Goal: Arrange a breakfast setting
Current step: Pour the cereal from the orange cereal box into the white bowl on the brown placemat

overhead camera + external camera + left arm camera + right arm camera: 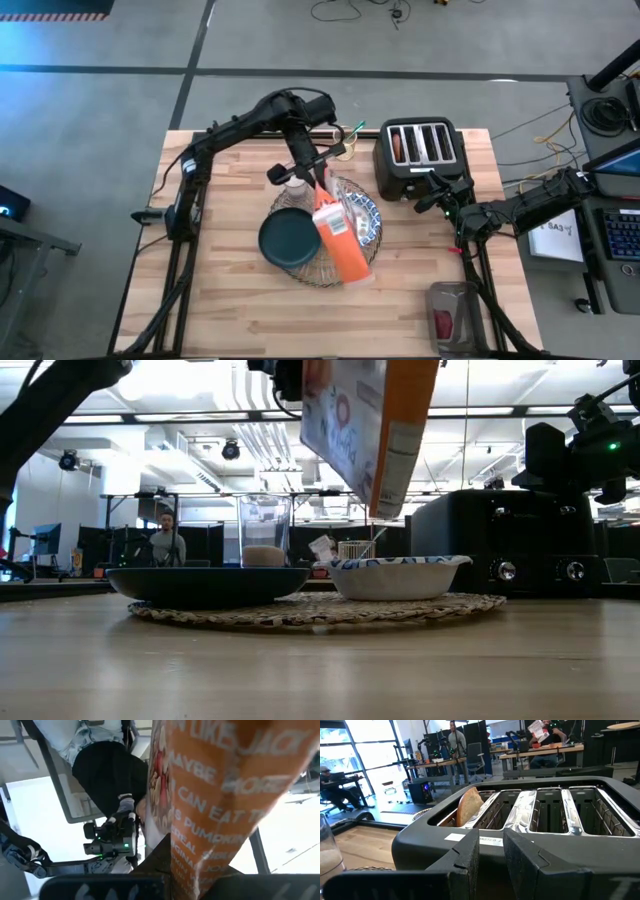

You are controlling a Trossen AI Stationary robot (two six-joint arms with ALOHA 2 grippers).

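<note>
Round tan woven placemat point(330, 262) lies mid-table, rough-edged, carrying a smooth dark teal plate point(288, 240) beside a shallow blue-and-white patterned bowl point(395, 575); a small clear glass point(265, 530) stands behind them. Left gripper point(318, 178) is clenched on a glossy orange plastic cereal bag point(340, 240), tilted above the bowl and hiding part of it. Right gripper point(442, 197), fingers slightly parted and empty, sits against the black four-slot toaster point(418, 155), a toast slice in one slot.

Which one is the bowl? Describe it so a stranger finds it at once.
Find the round woven placemat mid-table, in front of the black toaster. The bowl sits on its toaster side, under the tilted orange cereal bag. Unlike the plain dark plate beside it, it is blue-and-white patterned.
</note>
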